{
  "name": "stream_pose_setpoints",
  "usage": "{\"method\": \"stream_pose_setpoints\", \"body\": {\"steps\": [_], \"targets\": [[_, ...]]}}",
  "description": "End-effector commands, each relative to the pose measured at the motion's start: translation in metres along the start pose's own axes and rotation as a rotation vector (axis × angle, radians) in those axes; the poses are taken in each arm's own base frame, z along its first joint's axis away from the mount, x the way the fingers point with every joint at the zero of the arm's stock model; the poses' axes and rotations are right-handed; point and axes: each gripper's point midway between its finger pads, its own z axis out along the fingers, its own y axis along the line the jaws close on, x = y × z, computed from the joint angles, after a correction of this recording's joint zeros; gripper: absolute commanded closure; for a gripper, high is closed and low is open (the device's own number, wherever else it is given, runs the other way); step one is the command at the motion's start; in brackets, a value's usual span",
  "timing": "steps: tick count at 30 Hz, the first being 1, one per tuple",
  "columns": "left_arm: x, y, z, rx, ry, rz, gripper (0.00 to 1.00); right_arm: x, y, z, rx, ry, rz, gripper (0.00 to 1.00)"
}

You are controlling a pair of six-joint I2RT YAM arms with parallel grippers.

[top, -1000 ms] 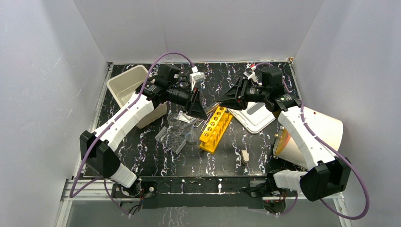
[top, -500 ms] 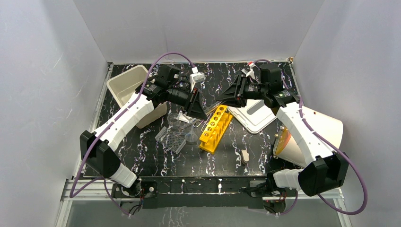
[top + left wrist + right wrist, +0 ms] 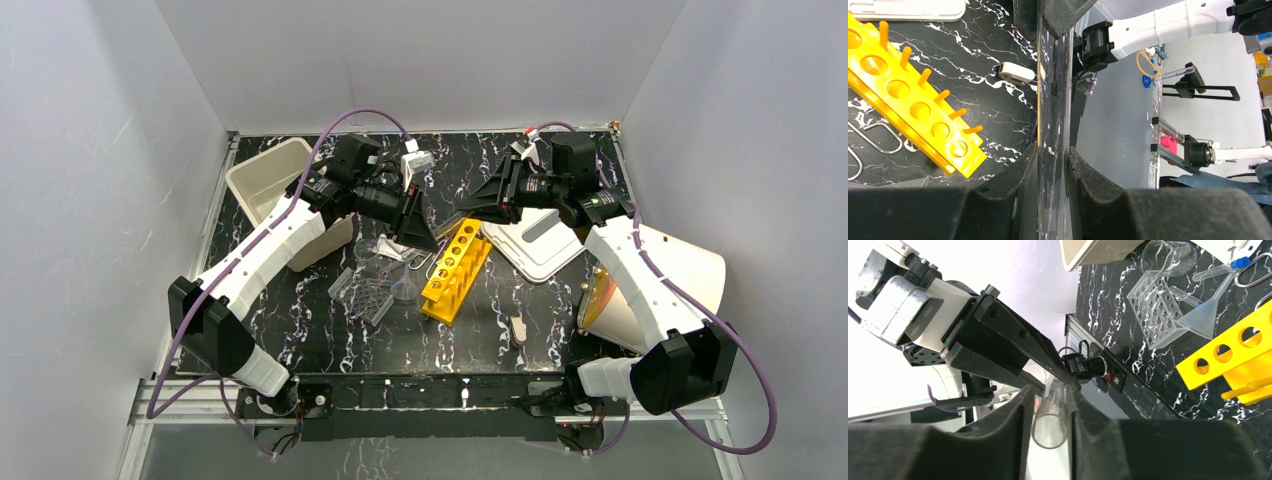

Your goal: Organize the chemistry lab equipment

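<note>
Starting at my left, the beige bin (image 3: 265,175) sits at the far left of the worktop (image 3: 300,335), and my left arm reaches across it toward the middle. My left claw (image 3: 415,228) is drawn narrow, its pads pinching a clear test tube (image 3: 1052,90) that runs lengthwise out between them. Below that claw on the worktop lie the clear ridged tray (image 3: 362,295), a beaker (image 3: 1168,257), the funnel (image 3: 405,290) and a bent wire loop (image 3: 878,140), all close together. Just to their right the yellow six-hole rack (image 3: 455,270) lies flat, its holes empty; the tube hangs in the air above its far end, held only by my left claw. My right claw (image 3: 478,205) faces the left one and is still closing on the tube's other end, which sits between its pads but is not yet gripped by both. A small white item (image 3: 518,328) lies alone nearer my bases. Under my right arm lies the white slotted lid (image 3: 540,245), and the big white cylinder (image 3: 670,275) rests on its side at the right edge.
</note>
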Motion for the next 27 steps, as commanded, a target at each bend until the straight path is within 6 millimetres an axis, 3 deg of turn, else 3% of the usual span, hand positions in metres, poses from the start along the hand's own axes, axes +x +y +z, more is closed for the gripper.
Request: {"method": "stream_pose_setpoints", "body": {"steps": [1, 6, 11, 14, 22, 27], "targets": [[-0.012, -0.006, -0.005, -0.001, -0.027, 0.038, 1.00, 0.002, 0.025, -0.007, -0.081, 0.018, -0.082, 0.71], [-0.014, -0.004, -0.006, -0.020, -0.034, 0.037, 1.00, 0.002, 0.019, -0.005, -0.067, 0.012, -0.071, 0.78], [-0.015, 0.019, -0.011, -0.184, -0.068, -0.006, 0.28, -0.008, 0.007, -0.003, 0.005, -0.030, -0.112, 0.77], [-0.021, 0.034, -0.019, -0.318, -0.136, -0.048, 0.03, -0.023, -0.010, -0.003, 0.126, -0.076, -0.168, 0.76], [-0.029, 0.051, -0.054, -0.562, -0.341, -0.156, 0.02, -0.085, -0.048, -0.022, 0.495, -0.262, -0.361, 0.76], [0.002, 0.078, -0.066, -0.720, -0.365, -0.317, 0.02, -0.123, -0.048, -0.040, 0.665, -0.415, -0.524, 0.77]]}}
